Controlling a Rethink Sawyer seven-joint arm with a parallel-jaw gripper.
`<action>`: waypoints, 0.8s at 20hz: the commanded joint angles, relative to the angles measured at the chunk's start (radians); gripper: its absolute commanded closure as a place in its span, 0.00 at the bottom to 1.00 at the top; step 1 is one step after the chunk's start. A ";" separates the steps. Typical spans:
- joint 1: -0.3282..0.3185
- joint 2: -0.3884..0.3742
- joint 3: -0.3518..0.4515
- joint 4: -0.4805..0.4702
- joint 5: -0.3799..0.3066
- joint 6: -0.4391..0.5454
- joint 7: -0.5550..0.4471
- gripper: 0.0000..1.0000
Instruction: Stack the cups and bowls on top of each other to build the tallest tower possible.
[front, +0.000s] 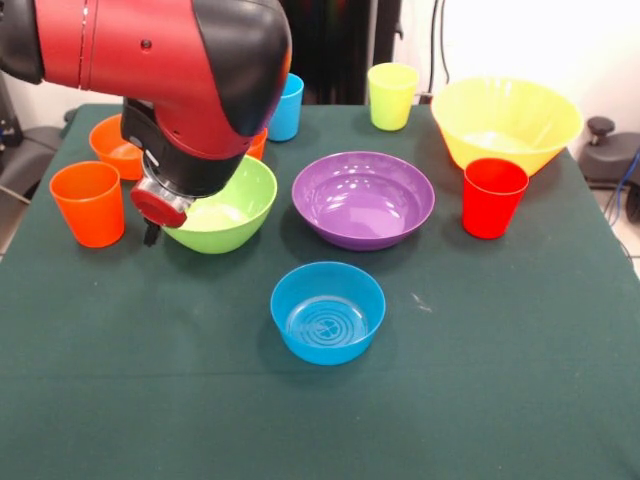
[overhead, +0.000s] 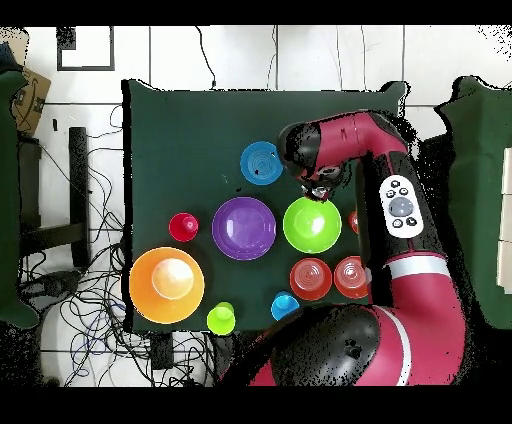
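All cups and bowls stand apart on the green table; nothing is stacked. The small blue bowl (front: 327, 311) (overhead: 261, 162) sits nearest the front. The lime green bowl (front: 225, 205) (overhead: 311, 225) and purple bowl (front: 363, 198) (overhead: 244, 228) sit mid-table. My gripper (front: 150, 233) (overhead: 318, 192) hangs low at the lime bowl's rim, between it and the orange cup (front: 88, 203). The red cup (front: 493, 197) (overhead: 183, 227), yellow bowl (front: 505, 122), yellow-green cup (front: 391, 95) and light blue cup (front: 287, 107) stand further back. One orange bowl (front: 115, 145) shows; another (front: 258, 145) is mostly hidden by the arm.
The red and black arm (front: 170, 70) covers the table's back left in the front view. Cables and floor tiles (overhead: 100, 290) surround the table in the overhead view. A dark chair base (front: 605, 150) stands beside the table.
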 joint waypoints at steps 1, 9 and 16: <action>0.035 0.071 -0.048 -0.038 -0.080 0.049 -0.159 0.00; -0.020 0.113 -0.006 0.005 0.038 -0.022 -0.111 0.00; -0.070 0.150 0.033 0.036 0.151 -0.030 -0.105 0.00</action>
